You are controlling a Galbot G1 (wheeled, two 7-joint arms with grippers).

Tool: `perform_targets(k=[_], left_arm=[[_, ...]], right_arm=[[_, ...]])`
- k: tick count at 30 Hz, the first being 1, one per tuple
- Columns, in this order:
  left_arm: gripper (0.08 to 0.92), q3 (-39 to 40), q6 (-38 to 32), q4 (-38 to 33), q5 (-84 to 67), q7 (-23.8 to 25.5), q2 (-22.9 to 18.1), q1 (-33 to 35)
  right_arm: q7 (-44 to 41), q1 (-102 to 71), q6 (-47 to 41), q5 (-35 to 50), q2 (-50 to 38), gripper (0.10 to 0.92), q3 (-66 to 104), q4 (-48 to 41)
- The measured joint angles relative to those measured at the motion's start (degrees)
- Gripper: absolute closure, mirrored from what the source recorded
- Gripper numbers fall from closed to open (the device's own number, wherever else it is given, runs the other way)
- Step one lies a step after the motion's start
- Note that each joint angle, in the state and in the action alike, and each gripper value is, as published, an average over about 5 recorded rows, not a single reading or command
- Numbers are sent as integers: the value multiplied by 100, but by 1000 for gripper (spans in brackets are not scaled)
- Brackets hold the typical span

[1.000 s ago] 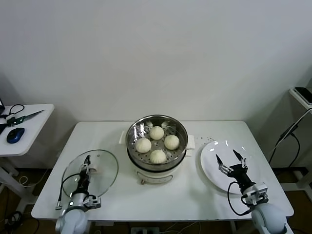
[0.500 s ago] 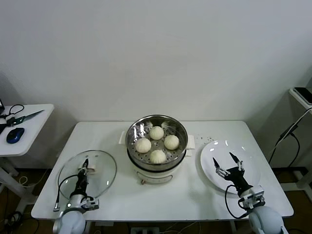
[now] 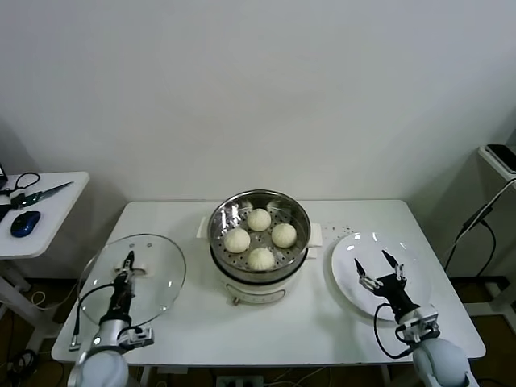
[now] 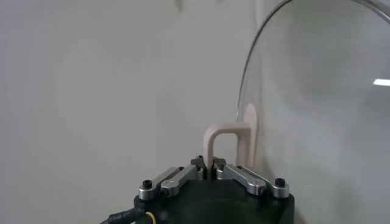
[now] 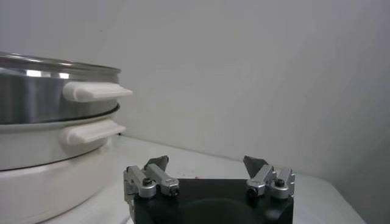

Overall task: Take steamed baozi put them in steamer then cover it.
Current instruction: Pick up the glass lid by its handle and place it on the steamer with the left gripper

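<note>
Several cream-white baozi (image 3: 260, 235) lie in the shiny steamer (image 3: 234, 208) on its white pot base at the table's middle. My left gripper (image 3: 127, 260) is shut on the white handle (image 4: 224, 137) of the clear glass cover (image 3: 153, 278), which hangs lifted and tilted over the table's left front corner. In the left wrist view the glass cover (image 4: 317, 103) stands edge-on beside the handle, with my left gripper (image 4: 208, 167) pinching the handle's bar. My right gripper (image 3: 380, 265) hovers open and empty over the white plate (image 3: 413, 266). The right wrist view shows the right gripper (image 5: 206, 162) with the steamer (image 5: 42, 85) off to one side.
A side table (image 3: 48, 211) at the far left carries scissors (image 3: 36, 193) and a blue mouse (image 3: 25, 222). A cable (image 3: 476, 218) hangs near the table's right edge. The steamer's side handles (image 5: 97, 91) stick out toward the plate.
My left gripper shut on the cover's handle and lifted the cover off the table, carrying it leftward and up. The right gripper drew back slightly over the plate.
</note>
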Motion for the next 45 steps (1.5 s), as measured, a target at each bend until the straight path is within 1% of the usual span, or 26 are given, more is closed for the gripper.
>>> perform_targets(k=[7,13,17,20,24,27,31,35,40,45], left_arm=[[846,58,666,-1151,-147,328,348,522],[846,240,1322,-1930,-281,573,780,651],[846,516,1777,-2261,-323,770,1162,542],[846,826,2087,-2431,-294,995,1395,334],[846,1395,2429,-2568,-76,1495,1505,-112],[846,1884,2653,-2609,183,1978,1444,-529],[846,2533,2918,-2565,526,2604,1244,-1126],[846,3088,3122,-2401,791,3071,989,-1696],[846,3584,3273,-2087,1023,3375,573,-2269],[846,3989,3292,-1686,1154,3451,86,-2644]], right_arm=[[-15,89,57,-82,-20,203,-5,-146],[-17,176,90,-153,-68,203,-54,-275],[-8,255,102,-184,-98,203,-103,-370],[-12,293,105,-199,-109,203,-125,-428],[-21,337,125,-235,-102,203,-132,-502],[-25,369,142,-280,-72,203,-132,-556],[-25,390,170,-346,-31,203,-117,-622],[-25,383,196,-406,-2,203,-79,-675],[-26,348,224,-454,18,203,-22,-700],[-28,301,256,-477,20,203,50,-716]])
